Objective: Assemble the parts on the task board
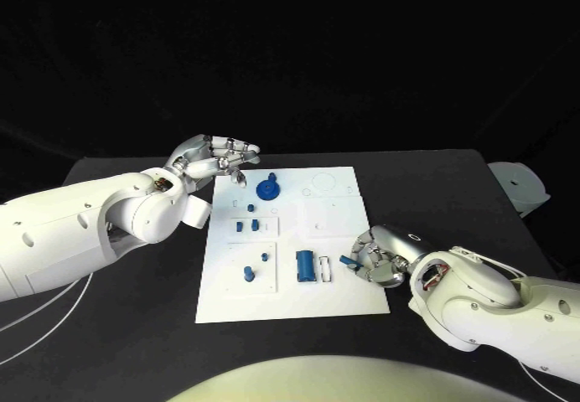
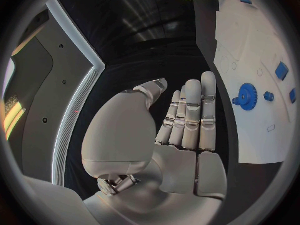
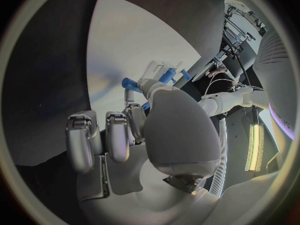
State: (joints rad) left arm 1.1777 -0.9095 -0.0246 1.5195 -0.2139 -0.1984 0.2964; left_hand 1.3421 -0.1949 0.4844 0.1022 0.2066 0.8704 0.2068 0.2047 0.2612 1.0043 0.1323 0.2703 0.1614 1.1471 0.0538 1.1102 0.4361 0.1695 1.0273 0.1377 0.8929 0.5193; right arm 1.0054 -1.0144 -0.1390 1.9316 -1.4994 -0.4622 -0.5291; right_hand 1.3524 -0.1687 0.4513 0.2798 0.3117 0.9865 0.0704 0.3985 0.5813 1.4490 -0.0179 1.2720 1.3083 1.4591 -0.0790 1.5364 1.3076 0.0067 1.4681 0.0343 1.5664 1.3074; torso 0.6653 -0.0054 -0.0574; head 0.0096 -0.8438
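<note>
The white task board (image 1: pixel 344 293) lies mid-table. On it are a blue gear (image 1: pixel 268 189), several small blue pegs such as one (image 1: pixel 248 272) near the front left, and a blue cylinder (image 1: pixel 305 266) beside a white piece (image 1: pixel 324 268). My left hand (image 1: pixel 218 157) hovers off the board's far left corner, fingers slightly curled and close together, holding nothing; its fingers (image 2: pixel 190 115) point past the gear (image 2: pixel 247 96). My right hand (image 1: pixel 377 256) sits at the board's right edge and pinches a small blue part (image 1: pixel 347 261) between thumb and fingertip; the part (image 3: pixel 129 83) shows over the board (image 3: pixel 125 45).
A white object (image 1: pixel 520 186) stands at the table's right edge. Thin cables (image 1: pixel 36 322) trail over the table at the front left. Bare black table surrounds the board on all sides.
</note>
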